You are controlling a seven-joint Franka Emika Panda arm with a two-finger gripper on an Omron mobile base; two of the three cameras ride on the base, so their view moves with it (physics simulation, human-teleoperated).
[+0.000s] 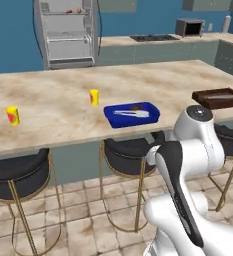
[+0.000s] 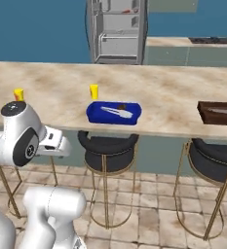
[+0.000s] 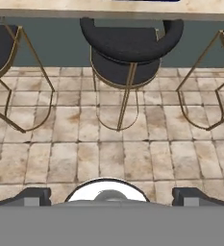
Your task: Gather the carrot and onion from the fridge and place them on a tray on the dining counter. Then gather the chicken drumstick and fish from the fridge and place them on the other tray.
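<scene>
A: Kitchen with blue walls; from the left base camera the marble dining counter (image 1: 63,107) runs across, with the blue tray (image 1: 132,114) near its front edge holding a pair of pale tongs and a small dark piece. The brown tray (image 1: 219,97) sits well apart to the right, with something pale in it I can't identify.

B: And the fridge?

A: The fridge (image 1: 68,32) stands open beyond the counter, with small reddish items on its top shelf, too small to name.

B: Right base camera?

A: Same layout; a yellow cup (image 2: 93,91) stands just behind the blue tray, another yellow cup (image 2: 18,94) far left.

B: Hand camera?

A: Tiled floor and a black stool (image 3: 128,45) under the counter. The gripper (image 3: 111,196) points down, fingertips wide apart, holding nothing.

B: Risks?

A: I'd judge the stools could snag the low arm, and the cup could get knocked during placing.
</scene>
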